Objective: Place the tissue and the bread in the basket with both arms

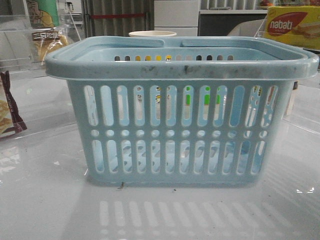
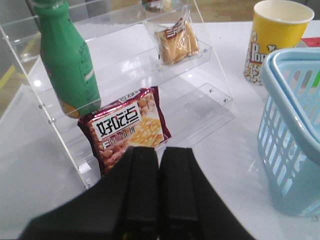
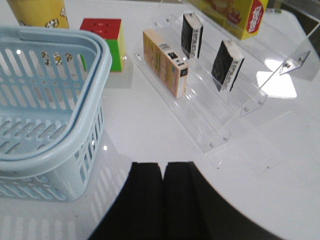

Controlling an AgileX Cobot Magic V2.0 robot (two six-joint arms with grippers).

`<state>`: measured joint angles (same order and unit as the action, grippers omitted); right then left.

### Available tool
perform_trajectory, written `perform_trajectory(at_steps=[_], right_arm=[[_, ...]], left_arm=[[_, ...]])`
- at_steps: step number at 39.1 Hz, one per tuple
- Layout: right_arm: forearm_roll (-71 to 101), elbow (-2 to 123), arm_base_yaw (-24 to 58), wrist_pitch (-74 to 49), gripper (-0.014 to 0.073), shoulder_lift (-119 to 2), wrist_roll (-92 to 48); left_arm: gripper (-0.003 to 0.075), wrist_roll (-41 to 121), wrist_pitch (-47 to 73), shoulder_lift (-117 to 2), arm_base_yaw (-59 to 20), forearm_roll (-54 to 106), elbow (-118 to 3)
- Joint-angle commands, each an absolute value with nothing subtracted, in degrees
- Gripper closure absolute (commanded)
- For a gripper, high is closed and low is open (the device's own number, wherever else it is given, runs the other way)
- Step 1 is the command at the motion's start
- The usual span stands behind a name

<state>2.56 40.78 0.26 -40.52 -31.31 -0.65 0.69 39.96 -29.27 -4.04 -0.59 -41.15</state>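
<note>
Front view: basket [image 1: 182, 67] fills mid-table, bread [image 1: 48, 44] behind its left rim

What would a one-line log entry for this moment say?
left gripper: shut, empty | right gripper: shut, empty | bread: on shelf | tissue: on shelf | basket: no task items visible

Matte black on both: left gripper [image 2: 158, 187] and right gripper [image 3: 163, 200], each with two broad, flat, slab-like fingers, square-cut at the tips and rounded at the corners, parted only by a thin dark seam. Plain surfaces, no markings, screws or cables showing; wider black housing behind the fingers.
</note>
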Motion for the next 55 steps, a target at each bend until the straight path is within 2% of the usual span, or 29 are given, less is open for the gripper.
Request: perform_trajectory(at_steps=[1,9,12,15,19,21,23,31,41,55], right_arm=[[1.91,42.74,0.18,-36.92,0.0539,-33.82,-0.75],[1.83,42.74,0.18,-37.73,0.0533,-36.99,-0.75],[1.57,42.74,0.18,-38.08,0.0508,-37.74,-0.81],[1.3,42.74,0.18,-38.33,0.0401,-38.36,-1.12],[0.0,42.74,0.18,-38.33,0.0197,-39.15,-1.24],[-0.85,42.74,0.18,-38.4,0.0088,-39.87,-1.24],[-1.56,42.74,0.18,-38.59,0.0023,-40.53,-1.24],[-8.74,46.35,0.18,-39.95,0.0022,-50.03,2.6],[-14.3,65.62,-4.04,-47.42,0.0022,-69.47,5.0],[-14.42,81.84,-4.87,-50.07,0.0022,-87.58,4.61]], left_arm=[[0.0629,0.78,36.55,-31.54,-4.36,-0.42,-43.01],[0.0628,0.78,36.91,-33.51,-4.36,-0.55,-43.01],[0.0587,0.78,36.79,-33.94,-4.36,-0.86,-43.01],[0.0489,0.78,36.68,-34.18,-4.36,-0.94,-43.01],[0.0291,0.78,36.59,-34.18,-4.36,-0.94,-43.01],[0.0223,0.78,36.59,-34.18,-4.36,-0.94,-43.01],[0.0195,0.78,36.47,-34.18,-4.36,-0.94,-43.01],[0.0257,0.78,36.47,-34.18,-4.36,-0.94,-43.01],[0.0322,0.78,36.47,-34.18,-4.36,-0.94,-43.01],[0.0342,0.78,36.47,-34.18,-4.36,-0.94,-43.01]])
